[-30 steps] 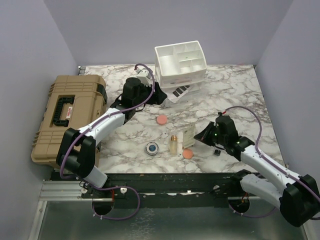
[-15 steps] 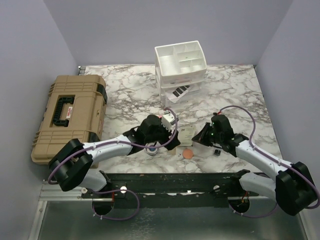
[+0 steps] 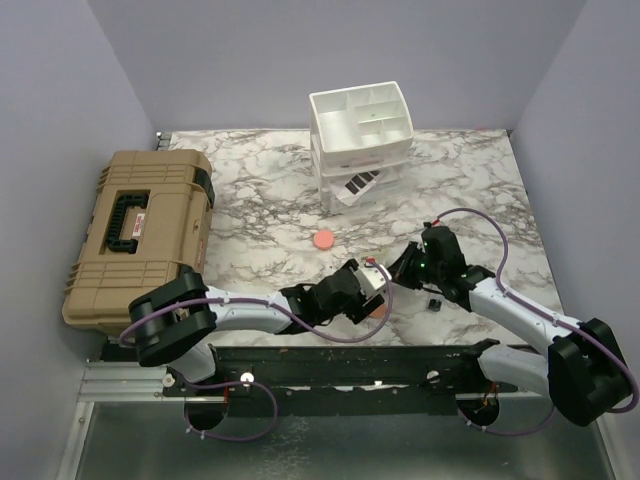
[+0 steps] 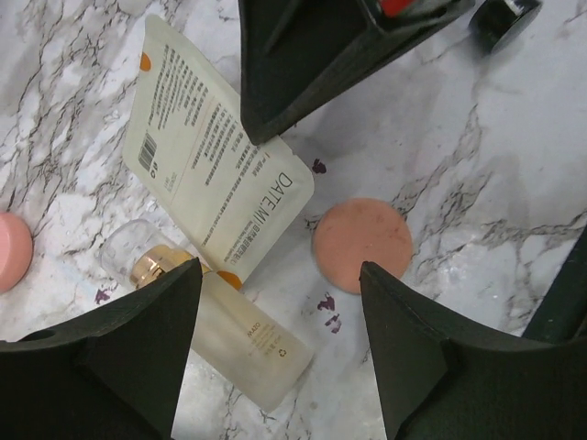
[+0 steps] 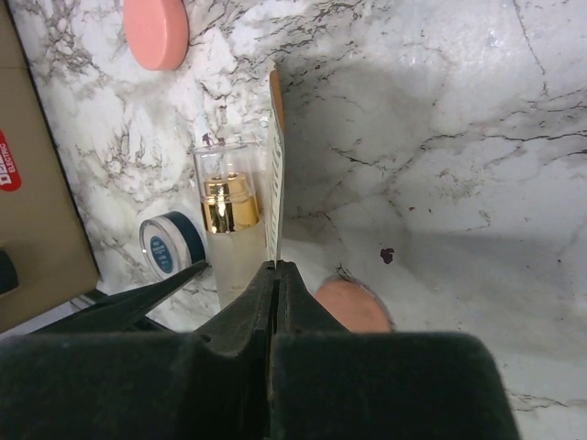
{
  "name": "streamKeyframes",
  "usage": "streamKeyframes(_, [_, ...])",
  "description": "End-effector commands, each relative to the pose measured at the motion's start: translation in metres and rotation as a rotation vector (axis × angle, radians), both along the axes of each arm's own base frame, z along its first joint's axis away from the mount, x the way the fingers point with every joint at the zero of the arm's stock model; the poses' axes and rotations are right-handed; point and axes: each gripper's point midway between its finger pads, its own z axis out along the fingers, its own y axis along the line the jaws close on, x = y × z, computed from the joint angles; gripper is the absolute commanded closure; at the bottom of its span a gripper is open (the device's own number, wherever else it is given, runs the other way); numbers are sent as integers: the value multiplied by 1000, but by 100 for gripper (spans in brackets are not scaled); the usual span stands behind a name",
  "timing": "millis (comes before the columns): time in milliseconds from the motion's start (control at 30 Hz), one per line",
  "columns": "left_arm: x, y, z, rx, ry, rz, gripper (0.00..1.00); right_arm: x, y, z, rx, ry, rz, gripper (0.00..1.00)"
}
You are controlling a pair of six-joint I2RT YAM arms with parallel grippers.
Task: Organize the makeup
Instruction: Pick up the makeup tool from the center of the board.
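Observation:
My right gripper [image 5: 275, 266] is shut on the near edge of the cream sachet [image 4: 215, 183], which shows edge-on [image 5: 275, 174] in the right wrist view. My left gripper [image 4: 280, 270] hangs open just above the table, straddling the amber bottle [image 4: 225, 325] and a peach puff [image 4: 362, 243]. The two grippers [image 3: 378, 285] [image 3: 393, 272] nearly meet near the front edge. The round blue compact [image 5: 170, 246] lies left of the bottle [image 5: 229, 229]. A pink puff [image 3: 323, 240] sits alone mid-table. The black strip palette [image 3: 360, 183] lies in the organizer's clear bottom drawer. A tiny dark vial [image 3: 434, 302] stands by the right arm.
The white compartmented organizer [image 3: 362, 125] stands at the back centre. A big tan hard case [image 3: 135, 235] fills the left side. The left arm lies low along the table's near edge, and the right arm reaches in from the right.
The left arm has swung from the organizer down to the front of the table and now hovers over the bottle and puff, jaws slightly wider. The right gripper edged left, staying shut.

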Motion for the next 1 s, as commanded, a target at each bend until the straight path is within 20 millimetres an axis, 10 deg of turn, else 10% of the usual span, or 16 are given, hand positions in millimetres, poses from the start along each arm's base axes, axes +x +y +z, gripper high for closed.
streamKeyframes(0, [21,7,-3,67,-143,124,28,8,11,18,48,-39,21,99])
streamKeyframes(433, [34,-4,-22,17,-216,234,42,7,14,19,67,-33,28,99])
streamKeyframes(967, [37,-1,-26,-15,-223,276,94,15,18,19,66,-24,21,99])
